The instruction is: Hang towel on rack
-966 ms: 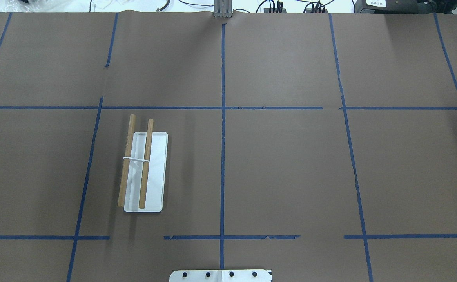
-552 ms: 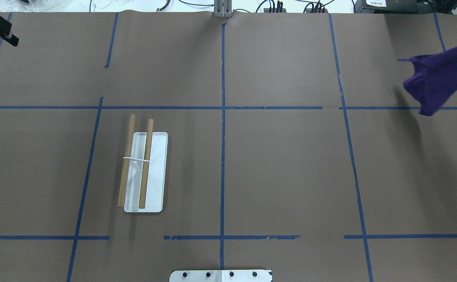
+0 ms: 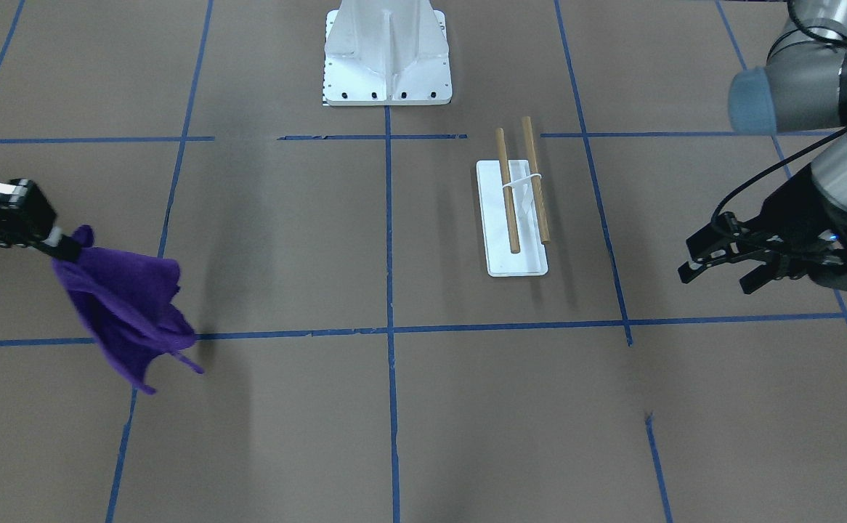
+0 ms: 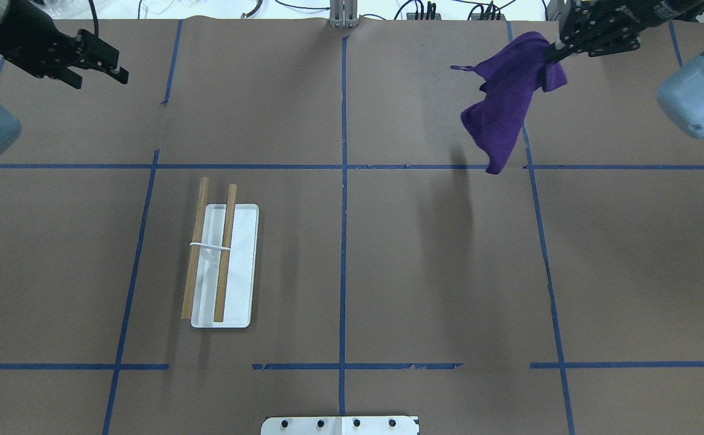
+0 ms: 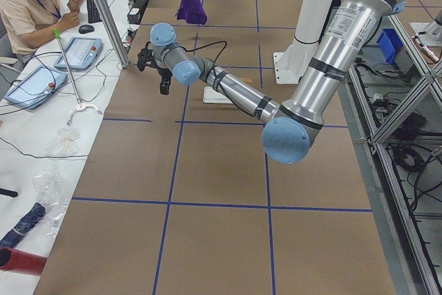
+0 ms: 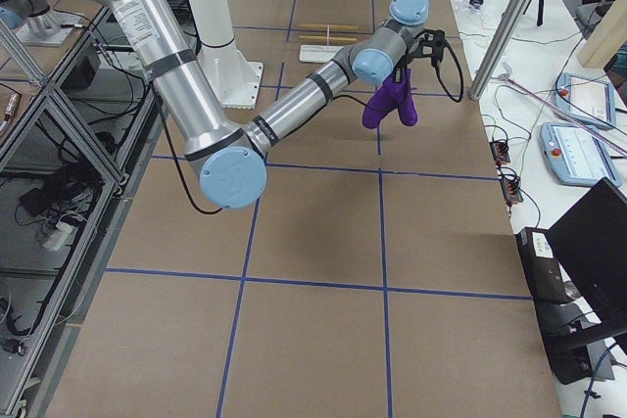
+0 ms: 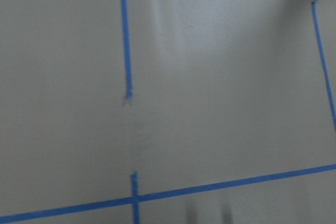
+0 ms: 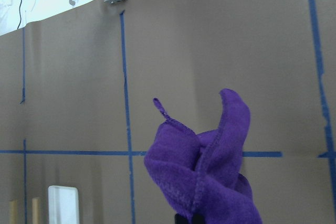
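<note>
The towel (image 4: 503, 103) is a deep purple cloth hanging in the air from my right gripper (image 4: 548, 55), which is shut on its top edge over the far right of the table. A thin corner trails to the left. It also shows in the front view (image 3: 126, 305), the right side view (image 6: 389, 105) and the right wrist view (image 8: 210, 171). The rack (image 4: 225, 266) is a white base with two wooden rods, near left of centre; it also shows in the front view (image 3: 514, 218). My left gripper (image 4: 116, 68) is open and empty at the far left, well away from the rack.
Blue tape lines grid the brown table. The robot's white base plate (image 4: 340, 425) sits at the near edge. An aluminium post (image 4: 343, 15) stands at the far edge. A seated operator (image 5: 34, 5) and tablets (image 5: 79, 52) are beyond the table.
Both arms have come into the overhead view. The right gripper has carried the hanging towel leftward from the right edge. The left gripper has moved rightward from the far left corner.
</note>
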